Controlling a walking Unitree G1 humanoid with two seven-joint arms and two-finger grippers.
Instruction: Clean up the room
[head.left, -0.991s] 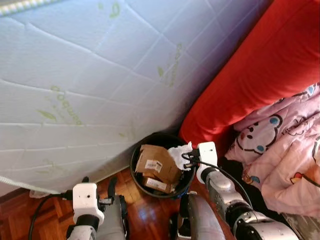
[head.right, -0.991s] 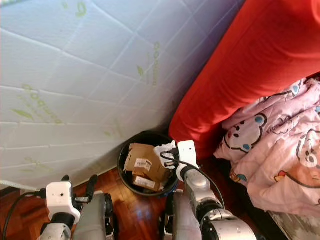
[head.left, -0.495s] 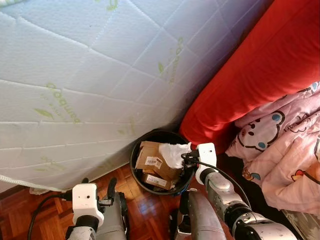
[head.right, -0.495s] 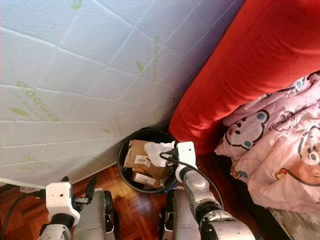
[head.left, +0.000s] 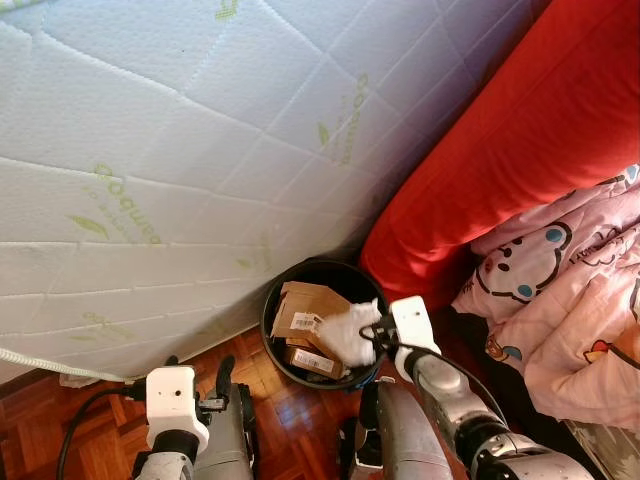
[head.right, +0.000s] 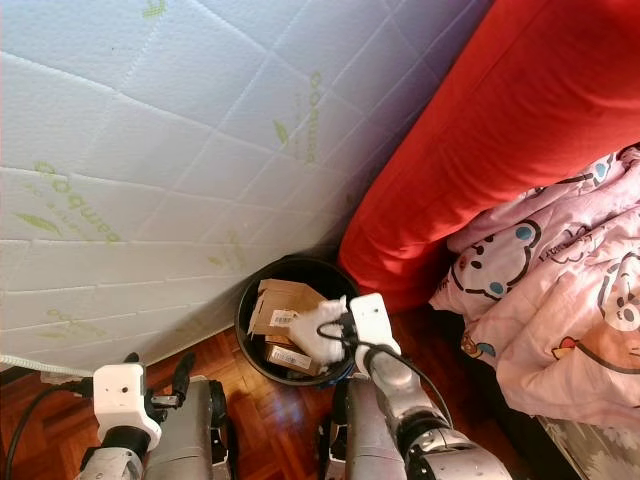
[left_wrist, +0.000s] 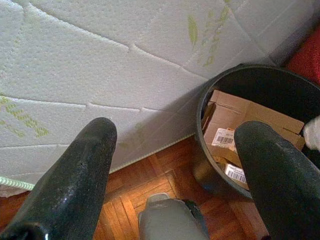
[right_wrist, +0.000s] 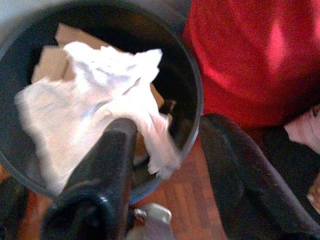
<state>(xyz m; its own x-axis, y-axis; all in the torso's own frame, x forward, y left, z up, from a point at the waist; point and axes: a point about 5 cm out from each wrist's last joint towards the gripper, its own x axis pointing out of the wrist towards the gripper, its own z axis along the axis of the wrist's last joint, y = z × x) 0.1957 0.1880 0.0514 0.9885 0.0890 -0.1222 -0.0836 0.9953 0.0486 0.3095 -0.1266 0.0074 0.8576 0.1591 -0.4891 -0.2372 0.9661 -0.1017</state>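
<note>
Left tool (left_wrist: 172, 165) hangs spread wide above the parquet floor (head.left: 290, 425), beside a white mattress (head.left: 180, 150). Black bin (head.left: 275, 345) holds cardboard boxes (head.left: 305, 315); right tool (right_wrist: 165, 165), fingers parted, releases a white tissue (head.left: 350, 330) over it, near red bedding (head.left: 500, 160).

head and wrist cameras above bin (head.left: 285, 345)

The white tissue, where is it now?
The white tissue hangs over the black bin, above the cardboard boxes, at the right pincer, below the red cushion.
</note>
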